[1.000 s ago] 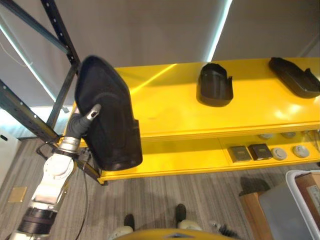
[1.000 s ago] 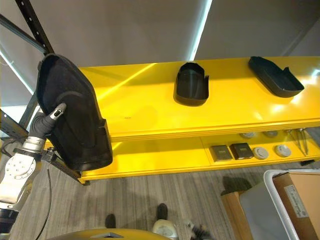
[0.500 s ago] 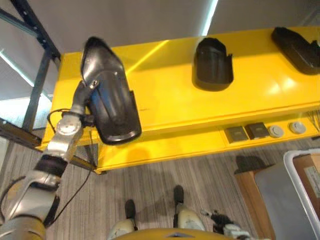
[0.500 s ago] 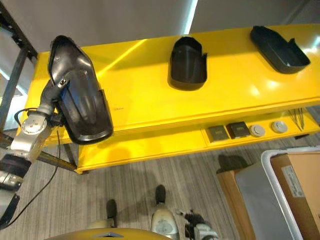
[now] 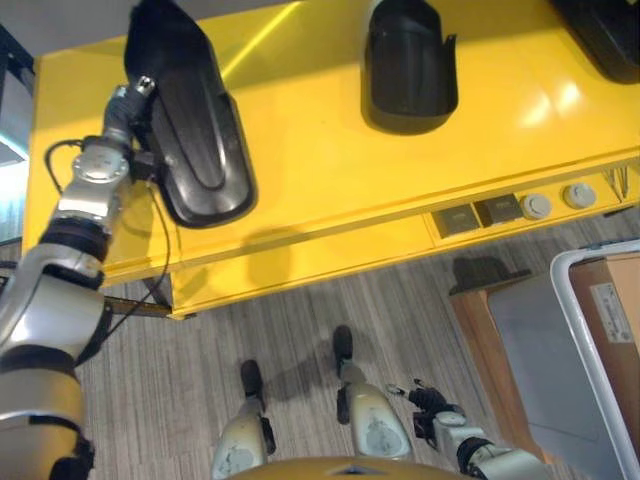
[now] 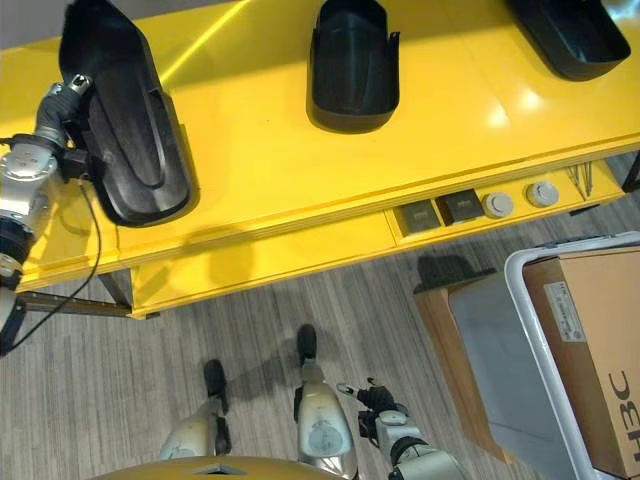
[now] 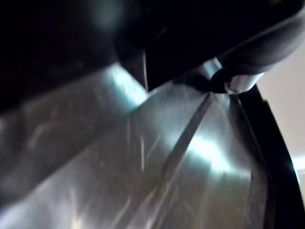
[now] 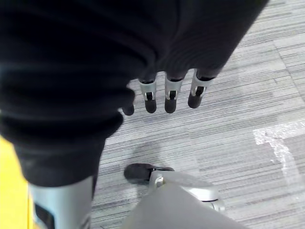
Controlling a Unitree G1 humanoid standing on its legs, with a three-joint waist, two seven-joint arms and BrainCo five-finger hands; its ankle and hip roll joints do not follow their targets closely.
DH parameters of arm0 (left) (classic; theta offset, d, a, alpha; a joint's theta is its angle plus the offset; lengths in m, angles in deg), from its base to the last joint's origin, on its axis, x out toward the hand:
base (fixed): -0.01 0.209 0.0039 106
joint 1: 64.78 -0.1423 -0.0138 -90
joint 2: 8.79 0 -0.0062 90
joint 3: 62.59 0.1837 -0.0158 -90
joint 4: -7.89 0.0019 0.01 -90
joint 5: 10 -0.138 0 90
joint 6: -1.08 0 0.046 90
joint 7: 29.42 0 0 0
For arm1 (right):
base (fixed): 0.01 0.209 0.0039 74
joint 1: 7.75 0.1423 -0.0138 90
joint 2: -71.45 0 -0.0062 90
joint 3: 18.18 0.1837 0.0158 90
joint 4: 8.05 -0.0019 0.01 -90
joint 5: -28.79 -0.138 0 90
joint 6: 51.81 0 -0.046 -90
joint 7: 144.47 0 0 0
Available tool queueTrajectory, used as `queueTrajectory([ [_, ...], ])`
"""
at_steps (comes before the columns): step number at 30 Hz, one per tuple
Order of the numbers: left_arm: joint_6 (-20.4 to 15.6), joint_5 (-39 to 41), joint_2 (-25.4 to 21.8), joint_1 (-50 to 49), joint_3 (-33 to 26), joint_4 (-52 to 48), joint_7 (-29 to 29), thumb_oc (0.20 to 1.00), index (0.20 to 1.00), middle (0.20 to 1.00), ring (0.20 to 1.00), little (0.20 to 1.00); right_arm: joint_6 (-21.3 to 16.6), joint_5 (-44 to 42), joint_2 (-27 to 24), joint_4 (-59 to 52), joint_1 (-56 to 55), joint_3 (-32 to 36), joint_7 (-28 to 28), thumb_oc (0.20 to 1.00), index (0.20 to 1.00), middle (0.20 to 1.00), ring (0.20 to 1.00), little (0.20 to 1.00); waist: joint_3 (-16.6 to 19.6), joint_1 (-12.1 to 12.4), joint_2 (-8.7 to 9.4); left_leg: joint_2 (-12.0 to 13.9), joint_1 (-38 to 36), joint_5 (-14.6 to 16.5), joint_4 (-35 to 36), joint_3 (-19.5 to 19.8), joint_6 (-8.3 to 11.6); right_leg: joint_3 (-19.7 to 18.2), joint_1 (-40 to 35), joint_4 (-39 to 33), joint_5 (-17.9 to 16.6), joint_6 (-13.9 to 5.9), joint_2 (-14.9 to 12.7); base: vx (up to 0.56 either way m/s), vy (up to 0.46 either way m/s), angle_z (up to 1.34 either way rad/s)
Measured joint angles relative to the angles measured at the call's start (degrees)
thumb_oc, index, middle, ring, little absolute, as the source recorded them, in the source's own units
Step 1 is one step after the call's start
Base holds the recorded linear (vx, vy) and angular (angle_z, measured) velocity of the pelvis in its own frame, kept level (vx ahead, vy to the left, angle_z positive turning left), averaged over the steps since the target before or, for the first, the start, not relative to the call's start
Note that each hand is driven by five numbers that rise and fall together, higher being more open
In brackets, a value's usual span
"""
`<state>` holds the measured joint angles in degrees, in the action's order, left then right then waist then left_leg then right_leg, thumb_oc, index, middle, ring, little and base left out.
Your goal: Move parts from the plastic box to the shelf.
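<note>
A large black moulded part (image 5: 195,150) is over the left end of the yellow shelf (image 5: 320,180), and its near end reaches the shelf's front edge. I cannot tell if it rests on the shelf. My left hand (image 5: 128,98) grips its left rim with the thumb hooked over the edge. The left wrist view shows the part's glossy inner surface (image 7: 143,157) from very close. My right hand (image 8: 171,93) hangs low above the floor, fingers straight and holding nothing. The white-rimmed plastic box (image 6: 525,300) stands at the lower right.
Two more black parts lie on the shelf top, one in the middle (image 5: 408,65) and one at the far right (image 6: 570,35). Small dark squares (image 5: 497,208) and round discs (image 5: 536,205) sit on the lower level. A cardboard box (image 6: 590,340) is inside the plastic box.
My left arm has carried the black part from in front of the shelf's left corner to over its top. The camera has tilted down.
</note>
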<state>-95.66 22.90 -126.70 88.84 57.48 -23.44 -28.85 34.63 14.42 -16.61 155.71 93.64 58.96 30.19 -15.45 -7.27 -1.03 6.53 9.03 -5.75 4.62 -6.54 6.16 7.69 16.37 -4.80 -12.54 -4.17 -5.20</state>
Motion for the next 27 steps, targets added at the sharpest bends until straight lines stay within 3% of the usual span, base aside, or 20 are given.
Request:
queueTrajectory([
  [5,0.7,-3.6,-2.8,2.4,1.7,2.1,-0.4,0.2,0.2,0.2,0.2,0.2,0.0,-0.7,0.0,1.3,0.0,-0.1,0.1,1.0,1.0,1.0,1.0,1.0,-0.6,0.5,0.1,0.0,1.7,0.1,0.0,-0.3,0.04,-0.6,1.9,0.0,-0.4,0.47,0.2,0.0,-0.008,-0.03],
  [13,0.4,-6.4,-3.2,2.8,2.8,0.4,-0.6,0.213,0.213,0.213,0.213,0.213,-0.2,-3.3,0.1,1.1,0.8,-0.4,0.3,1.0,1.0,1.0,1.0,1.0,-1.0,0.6,0.33,0.0,1.7,0.1,0.0,0.0,0.05,-0.5,1.7,0.0,-0.4,0.49,0.3,0.0,0.0,0.0],
  [14,0.4,-6.8,-3.2,2.8,2.9,0.4,-0.6,0.347,0.347,0.347,0.347,0.347,-0.2,-3.3,0.1,1.2,0.8,-0.4,0.3,1.0,1.0,1.0,1.0,1.0,-1.0,0.7,0.33,0.0,1.7,0.1,0.0,0.0,0.05,-0.5,1.7,0.0,-0.3,0.4,0.2,0.0,0.0,0.0],
  [15,0.4,-7.3,-3.2,2.8,3.3,0.4,-0.4,1.0,1.0,1.0,1.0,1.0,-0.2,-3.4,0.1,1.2,0.8,-0.5,0.3,1.0,1.0,1.0,1.0,1.0,-1.0,0.7,0.32,0.0,1.7,0.1,0.0,0.0,0.06,-0.5,1.7,0.0,-0.3,0.39,0.1,0.0,0.0,0.0],
  [23,0.4,-7.6,-1.5,2.8,3.2,0.5,2.6,1.0,1.0,1.0,1.0,1.0,0.0,-3.9,0.2,1.3,0.9,-0.5,0.2,1.0,1.0,1.0,1.0,1.0,-1.0,0.9,0.31,0.0,1.6,-0.1,0.0,0.2,0.1,-0.5,1.5,0.0,-0.3,0.47,0.0,0.0,0.0,0.0],
  [27,0.8,-5.8,3.3,1.1,-2.1,0.9,5.3,1.0,1.0,1.0,1.0,1.0,0.1,-3.7,0.3,1.4,1.0,-1.7,-0.2,1.0,1.0,1.0,1.0,1.0,-1.0,1.2,0.22,0.0,-0.3,0.0,0.0,0.2,-0.01,-0.4,-0.5,0.0,-0.3,0.44,0.1,0.0,-0.013,0.03],
])
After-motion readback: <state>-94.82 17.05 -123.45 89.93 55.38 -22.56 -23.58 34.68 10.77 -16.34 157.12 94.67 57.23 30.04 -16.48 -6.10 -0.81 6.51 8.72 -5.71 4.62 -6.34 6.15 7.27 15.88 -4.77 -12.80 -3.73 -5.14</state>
